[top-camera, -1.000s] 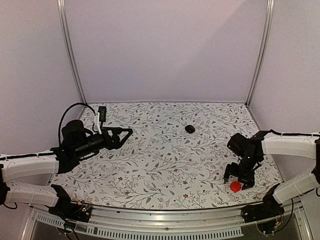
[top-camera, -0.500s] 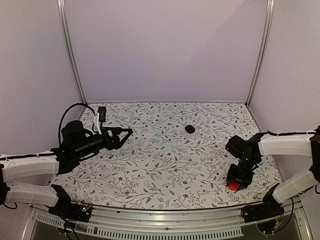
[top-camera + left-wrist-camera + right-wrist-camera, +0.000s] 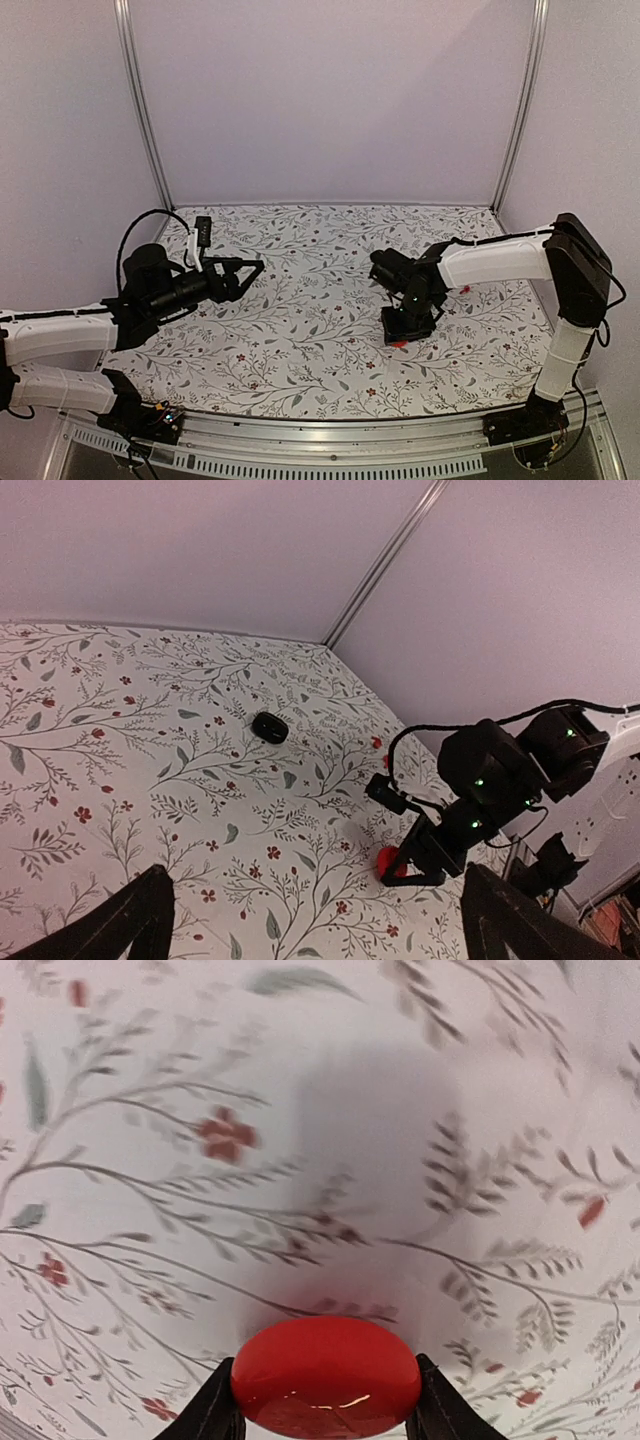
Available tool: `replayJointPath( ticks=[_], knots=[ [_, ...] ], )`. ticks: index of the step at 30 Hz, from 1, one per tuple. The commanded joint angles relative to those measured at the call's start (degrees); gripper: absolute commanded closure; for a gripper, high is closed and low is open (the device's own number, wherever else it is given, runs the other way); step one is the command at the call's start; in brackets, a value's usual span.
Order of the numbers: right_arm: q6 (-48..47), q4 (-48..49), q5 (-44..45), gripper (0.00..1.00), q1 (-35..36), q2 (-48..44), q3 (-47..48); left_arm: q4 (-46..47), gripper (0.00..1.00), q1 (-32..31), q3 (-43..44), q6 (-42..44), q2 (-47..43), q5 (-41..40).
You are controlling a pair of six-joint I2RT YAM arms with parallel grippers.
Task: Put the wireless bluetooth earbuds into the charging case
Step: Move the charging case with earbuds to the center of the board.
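A small, glossy black thing lies on the floral table toward the far middle. In the top view it lies right against the dark wrist of my right arm and is hard to separate from it. My right gripper (image 3: 400,336) is shut on the red, rounded charging case, just above the table near the middle and in front of the black thing. The case also shows in the top view (image 3: 398,343) and in the left wrist view (image 3: 388,861). My left gripper (image 3: 250,275) is open and empty, raised over the left side and pointing at the centre. The small red earbuds lie on the table at the right, behind my right gripper.
The floral table cover (image 3: 300,340) is bounded by purple walls at the back and sides, with metal posts (image 3: 140,110) in the corners. A small black camera with a cable (image 3: 203,228) sits on my left arm's wrist.
My right gripper closed on the red charging case at the front right and carried it left to the table's middle, near the black thing. The left arm has not moved.
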Motion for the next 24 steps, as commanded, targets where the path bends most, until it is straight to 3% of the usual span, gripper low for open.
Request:
replayJointPath(
  ticks=[1, 4, 9, 12, 15, 24],
  knots=[
    [-19.22, 6.25, 6.17, 0.6, 7.78, 9.13, 13.39, -1.64, 0.0, 0.58, -0.44, 1.13, -1.51, -1.51],
    [-31.59, 7.74, 5.92, 0.62, 11.04, 13.41, 19.46, -3.55, 0.0, 0.65, -0.53, 1.22, -2.75, -2.59],
    [-49.41, 9.56, 2.71, 0.58, 13.32, 15.31, 21.32, -6.21, 0.0, 0.78, -0.62, 1.75, -5.3, -4.0],
    [-53.77, 8.5, 1.05, 0.55, 13.52, 15.9, 22.76, -7.7, 0.0, 0.79, -0.2, 1.83, -5.31, -4.14],
    [-57.34, 7.55, 4.94, 0.5, 15.06, 16.93, 24.06, -8.46, 0.0, 0.84, -0.3, 1.07, -5.18, -4.71],
    [-61.24, 15.5, 11.5, 0.12, 15.73, 11.04, 19.07, -11.73, 0.0, 0.98, 1.67, 2.07, -5.22, -5.57]
  ],
)
